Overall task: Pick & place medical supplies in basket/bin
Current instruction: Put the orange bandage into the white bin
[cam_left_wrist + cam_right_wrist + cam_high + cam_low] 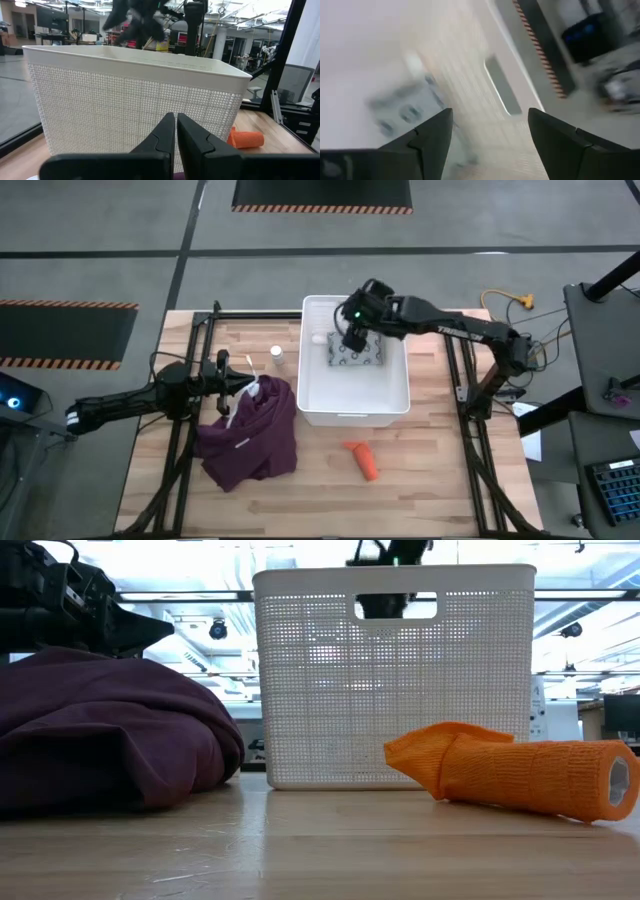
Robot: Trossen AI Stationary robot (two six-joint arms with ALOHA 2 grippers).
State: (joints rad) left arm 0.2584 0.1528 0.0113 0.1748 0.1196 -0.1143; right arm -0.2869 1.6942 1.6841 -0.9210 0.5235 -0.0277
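Observation:
The white slatted tub (398,402) stands mid-table. Inside it the grey dotted packet (358,357) lies flat on the floor, with a tiny white bottle (318,337) near the far-left corner. My right gripper (352,336) hangs open over the tub, well above the packet. A second white bottle (277,354) stands on the table left of the tub. The orange tube (365,461) lies on its side in front of the tub. My left gripper (247,386) is shut, at the far edge of the maroon cloth (250,435), pointing at the tub wall (125,105).
The maroon cloth lies heaped on the table's left half, between my left arm and the near edge. Black frame rails (190,420) run along both sides of the table. Bare wood shows around the orange tube (520,775) toward the near edge.

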